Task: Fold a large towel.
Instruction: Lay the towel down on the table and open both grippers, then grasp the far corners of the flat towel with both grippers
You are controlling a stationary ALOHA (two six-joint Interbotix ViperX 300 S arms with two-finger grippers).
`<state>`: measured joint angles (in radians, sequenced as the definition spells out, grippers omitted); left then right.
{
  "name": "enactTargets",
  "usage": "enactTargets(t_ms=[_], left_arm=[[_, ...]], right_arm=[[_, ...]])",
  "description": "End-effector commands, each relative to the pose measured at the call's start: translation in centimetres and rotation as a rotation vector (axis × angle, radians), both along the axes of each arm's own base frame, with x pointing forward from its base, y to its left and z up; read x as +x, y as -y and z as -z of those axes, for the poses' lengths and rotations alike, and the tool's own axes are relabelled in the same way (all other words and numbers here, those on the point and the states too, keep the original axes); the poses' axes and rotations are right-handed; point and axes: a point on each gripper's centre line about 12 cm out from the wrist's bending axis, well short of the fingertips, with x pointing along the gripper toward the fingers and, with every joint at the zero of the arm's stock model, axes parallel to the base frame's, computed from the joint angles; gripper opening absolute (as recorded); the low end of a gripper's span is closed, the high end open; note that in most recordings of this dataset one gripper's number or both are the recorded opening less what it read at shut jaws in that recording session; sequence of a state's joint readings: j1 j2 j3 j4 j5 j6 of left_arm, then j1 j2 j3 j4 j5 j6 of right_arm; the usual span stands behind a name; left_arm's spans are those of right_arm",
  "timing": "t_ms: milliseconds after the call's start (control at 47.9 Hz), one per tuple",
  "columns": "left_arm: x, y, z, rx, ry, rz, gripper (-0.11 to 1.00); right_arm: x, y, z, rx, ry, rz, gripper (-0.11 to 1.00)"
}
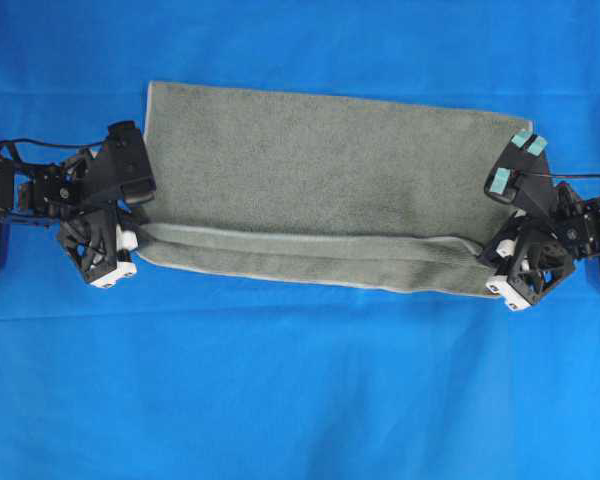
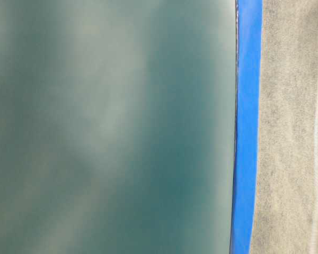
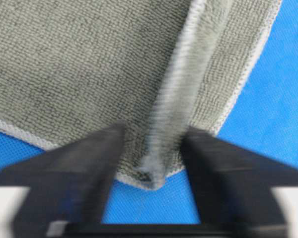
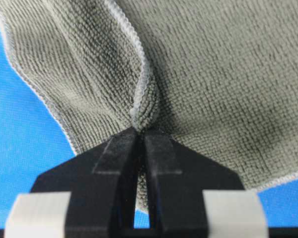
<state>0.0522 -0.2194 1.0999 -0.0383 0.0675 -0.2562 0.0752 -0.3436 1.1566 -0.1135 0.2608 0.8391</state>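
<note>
The grey-green towel [image 1: 320,170] lies spread across the middle, and its near long edge is doubled over into a narrow band [image 1: 310,255]. My left gripper [image 1: 138,232] is at the towel's left end. In the left wrist view this gripper [image 3: 154,158] is open, and the towel's corner [image 3: 150,177] lies loose between the blurred fingers [image 3: 92,166]. My right gripper [image 1: 492,256] is at the right end. In the right wrist view it [image 4: 139,136] is shut on a pinched ridge of towel [image 4: 145,106] with the pale hem running into it.
A bright blue sheet [image 1: 300,380] covers the table all round the towel. The table-level view is mostly filled by a blurred dark teal surface [image 2: 111,127], with a blue strip [image 2: 247,127] and towel cloth [image 2: 291,127] at its right.
</note>
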Motion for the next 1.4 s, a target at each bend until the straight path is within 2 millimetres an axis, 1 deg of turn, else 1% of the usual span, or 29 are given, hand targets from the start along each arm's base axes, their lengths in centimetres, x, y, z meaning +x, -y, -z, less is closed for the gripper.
enactTargets(t_ms=[0,42,84,104,146,188,209,251,334,418,480,522,564,648,668,710,836,898,961,1065,1149,1316,1379], left_arm=[[0.6,0.0,-0.7,0.006,0.03,0.006,0.56],[0.7,0.0,-0.8,0.007,0.035,0.007,0.68],[0.9,0.0,-1.1,0.008,0.04,0.009,0.76],[1.0,0.0,-1.3,0.009,0.044,0.01,0.78],[1.3,0.0,-1.9,0.011,0.059,0.013,0.76],[1.7,0.1,-2.9,0.015,0.078,0.021,0.74],[1.9,0.0,-3.4,0.018,0.085,0.025,0.74],[2.1,0.0,-4.5,0.028,0.099,0.038,0.73],[2.3,0.0,-6.6,0.061,0.122,0.077,0.73],[2.2,-0.1,-8.8,0.112,0.17,0.127,0.73],[2.1,-0.5,-10.1,0.153,0.209,0.148,0.73],[2.1,-1.0,-10.7,0.182,0.235,0.152,0.73],[2.1,-1.8,-11.0,0.212,0.251,0.144,0.73],[2.1,-4.2,-10.7,0.259,0.247,0.095,0.73],[2.1,-4.8,-10.6,0.269,0.242,0.084,0.73],[2.2,-5.8,-10.2,0.285,0.229,0.066,0.73],[2.8,-8.7,-8.7,0.337,0.169,0.043,0.73],[3.3,-10.1,-7.5,0.369,0.133,0.049,0.73],[3.8,-11.7,-6.5,0.373,0.119,0.015,0.73],[4.6,-13.8,-4.2,0.44,0.065,0.065,0.73],[5.3,-15.3,-2.9,0.44,0.04,0.049,0.73],[6.4,-16.8,-1.2,0.439,0.004,0.052,0.73],[6.5,-17.1,-0.6,0.434,-0.009,0.051,0.73]], right_arm=[[0.7,-0.3,-0.7,-0.004,0.037,-0.021,0.08],[0.8,-0.4,-0.8,-0.007,0.039,-0.03,0.2],[1.0,-0.7,-1.0,-0.01,0.044,-0.044,0.33],[1.1,-0.8,-1.2,-0.01,0.045,-0.051,0.39],[1.3,-1.2,-1.6,-0.015,0.049,-0.073,0.51],[1.5,-1.6,-2.3,-0.018,0.058,-0.091,0.62],[1.8,-1.8,-2.9,-0.024,0.063,-0.102,0.65],[1.9,-2.1,-4.0,-0.036,0.073,-0.119,0.67],[2.1,-2.1,-6.1,-0.063,0.093,-0.134,0.62],[2.0,-1.8,-8.2,-0.105,0.123,-0.146,0.63],[1.6,-1.0,-9.7,-0.161,0.157,-0.15,0.63],[1.3,-0.3,-10.1,-0.204,0.164,-0.144,0.63],[1.0,0.7,-10.2,-0.24,0.159,-0.119,0.63],[0.4,3.2,-9.8,-0.299,0.119,-0.032,0.63],[0.1,4.2,-9.4,-0.321,0.096,0.001,0.63],[-0.3,5.5,-8.9,-0.351,0.066,0.039,0.63],[-1.4,8.7,-6.6,-0.404,-0.026,0.12,0.63],[-1.7,10.2,-5.2,-0.411,-0.06,0.148,0.63],[-1.6,11.2,-4.1,-0.411,-0.075,0.153,0.63],[-1.3,12.7,-2.4,-0.407,-0.068,0.14,0.63],[-0.7,14.0,-1.1,-0.4,-0.058,0.124,0.63],[0.1,16.6,0.7,-0.394,-0.061,0.098,0.63],[0.3,17.4,1.2,-0.394,-0.068,0.09,0.63]])
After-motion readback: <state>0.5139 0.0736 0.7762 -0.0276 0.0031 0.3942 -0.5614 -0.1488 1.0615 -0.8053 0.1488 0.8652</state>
